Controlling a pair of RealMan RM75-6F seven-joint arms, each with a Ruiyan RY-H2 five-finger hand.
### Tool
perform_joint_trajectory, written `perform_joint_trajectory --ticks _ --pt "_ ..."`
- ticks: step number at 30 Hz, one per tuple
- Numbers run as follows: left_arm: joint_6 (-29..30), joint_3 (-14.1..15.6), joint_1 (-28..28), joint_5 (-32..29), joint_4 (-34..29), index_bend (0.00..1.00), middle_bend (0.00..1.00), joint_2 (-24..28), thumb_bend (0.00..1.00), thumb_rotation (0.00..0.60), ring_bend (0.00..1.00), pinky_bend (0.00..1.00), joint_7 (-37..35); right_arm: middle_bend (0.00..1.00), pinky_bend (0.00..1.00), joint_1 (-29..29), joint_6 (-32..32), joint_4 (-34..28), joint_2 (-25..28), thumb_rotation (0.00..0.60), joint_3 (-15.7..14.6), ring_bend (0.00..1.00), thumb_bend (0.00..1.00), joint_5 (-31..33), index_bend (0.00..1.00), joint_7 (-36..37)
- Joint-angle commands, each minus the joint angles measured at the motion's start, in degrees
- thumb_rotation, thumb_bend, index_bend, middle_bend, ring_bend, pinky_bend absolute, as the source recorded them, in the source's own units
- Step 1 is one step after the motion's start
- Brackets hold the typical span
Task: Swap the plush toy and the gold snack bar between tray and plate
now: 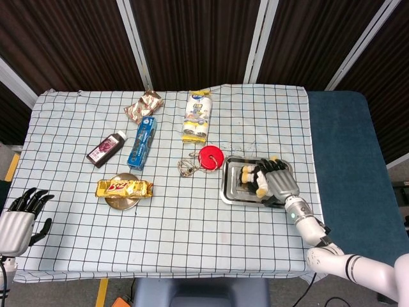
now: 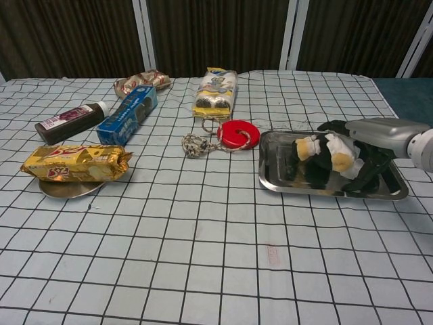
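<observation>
The black-and-white plush toy [image 1: 251,178] [image 2: 318,157] lies in the metal tray [image 1: 228,190] [image 2: 281,180] at the right of the table. My right hand [image 1: 278,181] [image 2: 372,139] comes over it from the right and grips its black body, fingers over the top and thumb underneath. The toy's yellow feet are tipped up toward the left. The gold snack bar [image 1: 124,187] [image 2: 74,162] rests across the small round plate [image 1: 123,203] [image 2: 64,189] at the left. My left hand [image 1: 17,220] hangs off the table's front left corner, fingers spread and holding nothing.
A red disc [image 1: 211,157] [image 2: 237,133] with a knotted cord lies just left of the tray. Behind stand a blue box [image 1: 142,141], a dark bottle [image 1: 106,148], a brown snack bag [image 1: 143,105] and a yellow-white packet [image 1: 197,115].
</observation>
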Motion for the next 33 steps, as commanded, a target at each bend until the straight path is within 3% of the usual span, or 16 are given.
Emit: perform_joint_trajectory --ticks 1,3,6,9,12,16,23,30,33 --pt "0.0 0.03 0.01 0.04 -0.03 0.23 0.17 0.03 0.44 0.6 0.11 0.27 -0.05 0.26 0.39 0.24 1.14 2.21 -1.81 0.6 -0.14 0.34 0.15 -1.38 0.32 0.96" --pt "0.0 0.03 0.01 0.05 -0.04 0.23 0.17 0.04 0.44 0.6 0.11 0.27 -0.07 0.34 0.49 0.21 1.52 2.71 -2.18 0.6 -0.15 0.43 0.18 -1.91 0.4 1.33" --pt "0.0 0.0 0.02 0.01 -0.05 0.23 0.17 0.07 0.44 0.6 0.11 0.27 -0.18 0.54 0.74 -0.07 3.68 5.01 -3.95 0.6 -0.17 0.69 0.29 -4.5 0.66 3.36" --pt "0.22 -0.13 0.07 0.0 -0.16 0.23 0.17 0.18 0.44 0.6 0.11 0.27 -0.45 0.64 0.82 -0.86 8.9 9.09 -6.62 0.6 -0.59 0.79 0.4 -9.95 0.79 7.01" --pt "0.27 -0.12 0.1 0.05 -0.22 0.23 0.17 0.22 0.44 0.6 0.11 0.27 -0.44 0.68 0.85 -1.26 11.36 11.89 -7.85 0.6 -1.23 0.83 0.49 -13.38 0.87 10.03" --pt "0.22 -0.06 0.09 0.15 -0.23 0.23 0.17 0.18 0.44 0.6 0.11 0.27 -0.3 0.69 0.85 -1.77 14.11 11.77 -7.9 0.6 -1.64 0.84 0.51 -16.84 0.9 13.7" --pt "-0.06 0.08 0.01 0.27 -0.18 0.23 0.17 0.02 0.44 0.6 0.11 0.27 0.11 0.69 0.85 -0.79 17.87 5.32 -6.74 0.6 -2.66 0.84 0.51 -24.56 0.91 19.29" --pt "-0.12 0.15 -0.02 0.41 -0.22 0.23 0.17 -0.01 0.44 0.6 0.11 0.27 0.48 0.69 0.85 3.81 12.68 1.4 -8.49 0.6 -1.42 0.84 0.51 -25.48 0.91 16.75" --pt "-0.02 0.05 0.03 0.29 -0.31 0.23 0.17 0.08 0.44 0.6 0.11 0.27 0.38 0.69 0.85 6.18 9.67 2.62 -10.73 0.6 -0.41 0.84 0.51 -24.58 0.91 15.07"
